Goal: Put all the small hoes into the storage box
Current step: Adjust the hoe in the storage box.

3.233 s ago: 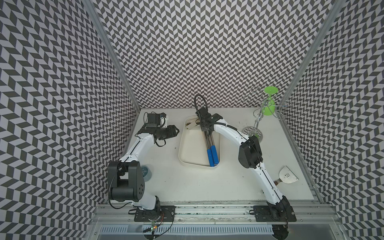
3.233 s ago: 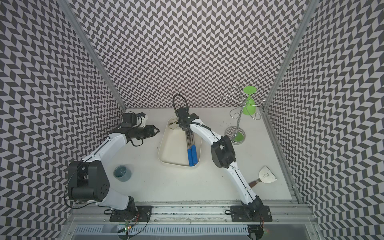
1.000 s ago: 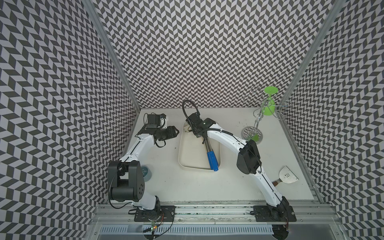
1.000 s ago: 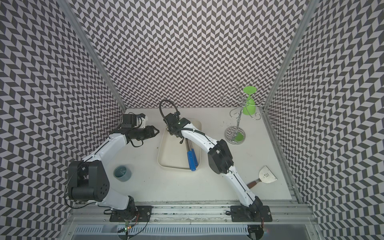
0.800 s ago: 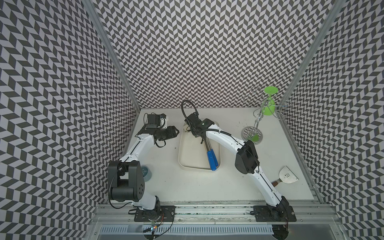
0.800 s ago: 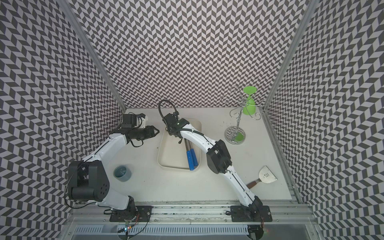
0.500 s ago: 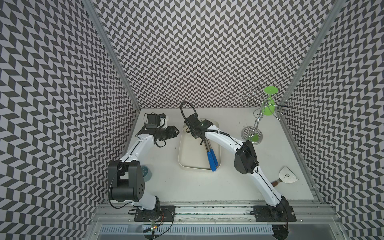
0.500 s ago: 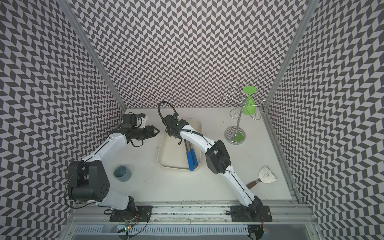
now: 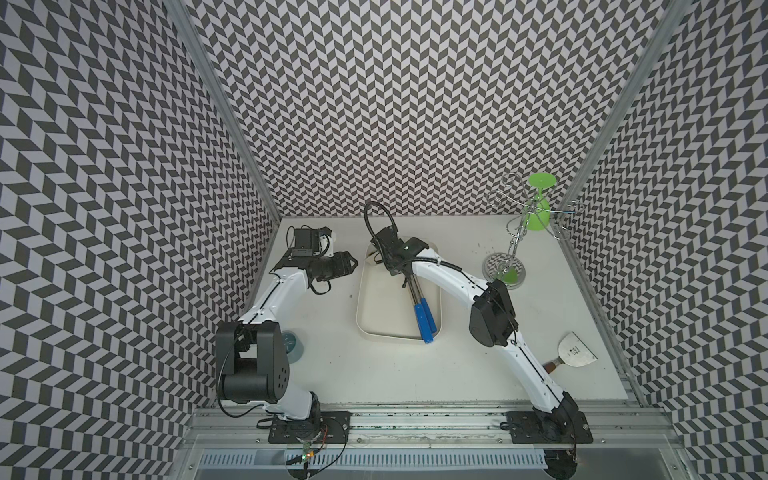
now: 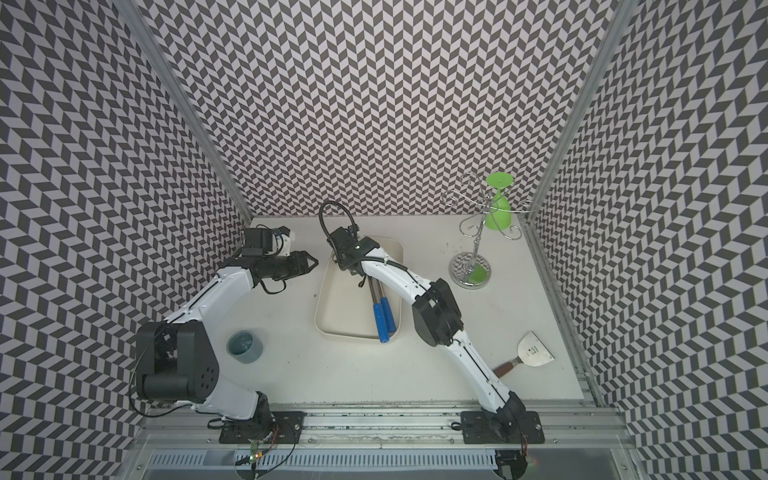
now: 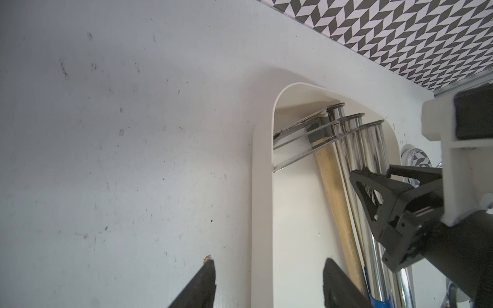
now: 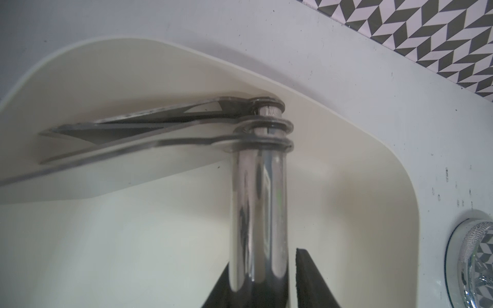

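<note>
The cream storage box (image 9: pixel 374 316) (image 10: pixel 332 316) lies mid-table. Inside it, the small hoe (image 12: pixel 258 213) shows as a chrome shaft ending in a flat blade at the box's far end. My right gripper (image 12: pixel 262 269) (image 9: pixel 397 255) (image 11: pixel 373 176) sits around that shaft, slightly open, with a thin gap at one finger (image 12: pixel 306 280). Two blue handles (image 9: pixel 424 318) (image 10: pixel 382 318) lie by the near right corner; one end reaches the rim. My left gripper (image 11: pixel 269 269) (image 9: pixel 354 264) (image 10: pixel 315 262) hovers open over the box's left rim, holding nothing.
More chrome-shafted hoes (image 11: pixel 349 149) and a wooden handle (image 11: pixel 336 192) lie in the box. A chrome stand (image 9: pixel 504 270) with a green goblet (image 9: pixel 538 208) is at the back right. A scraper (image 9: pixel 575 351) lies right, a grey cup (image 10: pixel 245 345) near left.
The right gripper has shifted a little toward the box's far left end, and its jaws have parted slightly from the shaft. The left arm has not moved.
</note>
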`<state>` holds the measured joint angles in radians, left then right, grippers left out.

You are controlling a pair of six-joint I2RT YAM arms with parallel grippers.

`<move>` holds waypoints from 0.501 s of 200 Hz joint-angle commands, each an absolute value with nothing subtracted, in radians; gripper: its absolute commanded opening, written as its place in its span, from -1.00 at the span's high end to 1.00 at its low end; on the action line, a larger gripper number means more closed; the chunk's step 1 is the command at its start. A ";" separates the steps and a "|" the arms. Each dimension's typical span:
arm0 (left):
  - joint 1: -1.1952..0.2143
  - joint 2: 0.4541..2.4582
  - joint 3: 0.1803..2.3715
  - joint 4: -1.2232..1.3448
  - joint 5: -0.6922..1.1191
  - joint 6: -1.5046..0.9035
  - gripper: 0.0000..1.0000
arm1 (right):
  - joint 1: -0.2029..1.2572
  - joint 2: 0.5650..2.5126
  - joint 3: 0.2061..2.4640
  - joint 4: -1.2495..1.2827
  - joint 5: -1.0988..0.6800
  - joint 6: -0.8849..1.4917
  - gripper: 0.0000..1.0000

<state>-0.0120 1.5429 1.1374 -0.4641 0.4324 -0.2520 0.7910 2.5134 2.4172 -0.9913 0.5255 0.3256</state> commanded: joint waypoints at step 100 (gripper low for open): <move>0.007 1.548 1.152 -0.456 0.417 -0.241 -0.29 | 0.672 2.326 2.368 -0.868 0.120 0.351 0.19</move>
